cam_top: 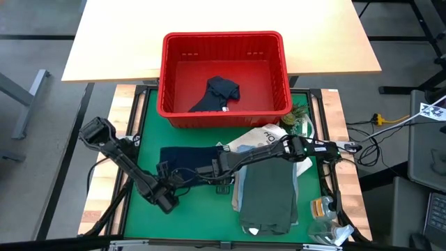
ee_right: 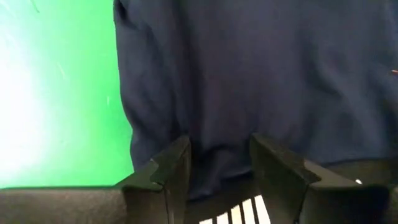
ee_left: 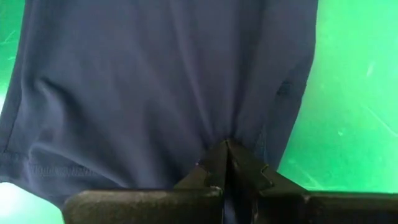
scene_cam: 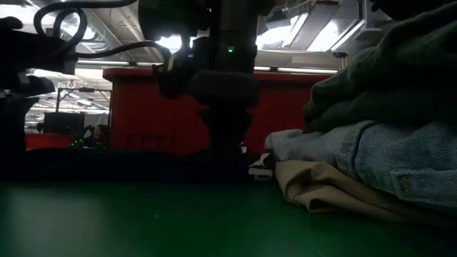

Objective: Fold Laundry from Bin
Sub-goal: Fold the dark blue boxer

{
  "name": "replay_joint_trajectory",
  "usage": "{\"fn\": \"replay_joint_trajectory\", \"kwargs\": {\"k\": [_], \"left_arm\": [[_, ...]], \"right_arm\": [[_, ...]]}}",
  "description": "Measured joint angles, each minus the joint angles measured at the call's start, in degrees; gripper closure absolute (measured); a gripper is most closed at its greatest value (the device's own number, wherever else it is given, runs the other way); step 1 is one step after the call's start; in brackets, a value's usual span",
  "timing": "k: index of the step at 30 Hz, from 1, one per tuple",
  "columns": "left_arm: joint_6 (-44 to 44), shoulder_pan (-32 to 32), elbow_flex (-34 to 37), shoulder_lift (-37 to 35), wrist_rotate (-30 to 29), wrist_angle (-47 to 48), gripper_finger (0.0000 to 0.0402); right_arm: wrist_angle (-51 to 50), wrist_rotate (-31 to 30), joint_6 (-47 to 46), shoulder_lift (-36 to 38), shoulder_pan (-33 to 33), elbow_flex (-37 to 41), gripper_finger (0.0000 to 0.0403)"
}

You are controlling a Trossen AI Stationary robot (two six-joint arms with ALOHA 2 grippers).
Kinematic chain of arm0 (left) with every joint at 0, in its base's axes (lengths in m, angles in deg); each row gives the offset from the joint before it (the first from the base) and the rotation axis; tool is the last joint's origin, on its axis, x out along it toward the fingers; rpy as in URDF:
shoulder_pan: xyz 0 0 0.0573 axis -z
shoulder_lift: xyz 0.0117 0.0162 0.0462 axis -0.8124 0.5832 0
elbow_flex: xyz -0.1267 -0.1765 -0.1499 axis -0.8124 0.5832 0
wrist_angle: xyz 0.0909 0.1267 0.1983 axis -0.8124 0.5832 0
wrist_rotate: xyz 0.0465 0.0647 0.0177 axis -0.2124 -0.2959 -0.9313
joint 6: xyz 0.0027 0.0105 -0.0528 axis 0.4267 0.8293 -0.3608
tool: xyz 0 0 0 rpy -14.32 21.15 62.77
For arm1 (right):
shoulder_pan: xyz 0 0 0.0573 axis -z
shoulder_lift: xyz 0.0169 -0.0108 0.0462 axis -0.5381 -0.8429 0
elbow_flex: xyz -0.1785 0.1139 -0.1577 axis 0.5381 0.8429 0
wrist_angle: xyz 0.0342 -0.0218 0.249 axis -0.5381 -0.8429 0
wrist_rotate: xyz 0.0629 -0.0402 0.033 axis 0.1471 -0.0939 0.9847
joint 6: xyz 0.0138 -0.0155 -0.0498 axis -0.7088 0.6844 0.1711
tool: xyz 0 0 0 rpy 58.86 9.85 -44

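Garment in hand: a navy garment (cam_top: 187, 157) lay flat on the green mat (cam_top: 143, 202) at lower centre-left of the high view, below the red bin (cam_top: 223, 42).
Long axis: it ran left to right across the frame, with 1 gripper at each end.
Left gripper (cam_top: 163, 172): sat at the garment's lower-left corner; in its wrist view the fingers (ee_left: 214, 163) were pinched tight together on a puckered fold of the navy cloth.
Right gripper (cam_top: 221, 167): reached in from the right side of the frame to the garment's right end; its 2 fingers (ee_right: 173, 163) stood partly apart with navy cloth and a white-striped edge running between them, though whether they pressed the cloth I could not tell.
Nearer arm: each arm was at its own end, so neither had to cross; my guess is that the coming fold turns on lifting along that left-right axis.
Bin: at upper centre, still holding 1 dark bundle (cam_top: 219, 93) on its floor.
Folded pile: an olive-green garment (cam_top: 268, 195) lay at lower right of the high view, just beside the right arm; the low view showed it on top of denim and beige layers.
Progress: judged mid-task, with this piece not yet folded.
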Motion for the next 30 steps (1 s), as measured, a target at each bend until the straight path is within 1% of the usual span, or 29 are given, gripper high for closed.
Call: {"fn": "replay_joint_trajectory", "kwargs": {"k": [8, 12, 17, 23, 30], "left_arm": [[-0.36, 1.87, 0.02, 0.0, 0.73, 0.1, 0.0399], [-0.38, 2.05, 0.04, 0.02, 0.68, 0.16, 0.0399], [-0.36, 1.96, 0.02, -0.02, 0.76, 0.37, 0.0399], [-0.35, 2.04, -2.57, -0.02, 0.97, 2.97, 0.0399], [0.09, 2.73, -4.83, -0.02, -0.22, 3.3, 0.0399]], "right_arm": [[-3.74, -0.02, 0.09, 0.28, -0.02, 0.0, 0.0238], [-3.74, -0.02, 0.11, 0.35, -0.02, -0.07, 0.0238], [-4.29, -0.39, 0.2, 0.63, -0.04, -2.61, 0.0238], [-4.23, -1.0, 0.22, 0.68, -0.06, -6.11, 0.0238], [-4.06, -0.45, -0.17, 0.68, -1.9, -6.79, 0.0238]]}}
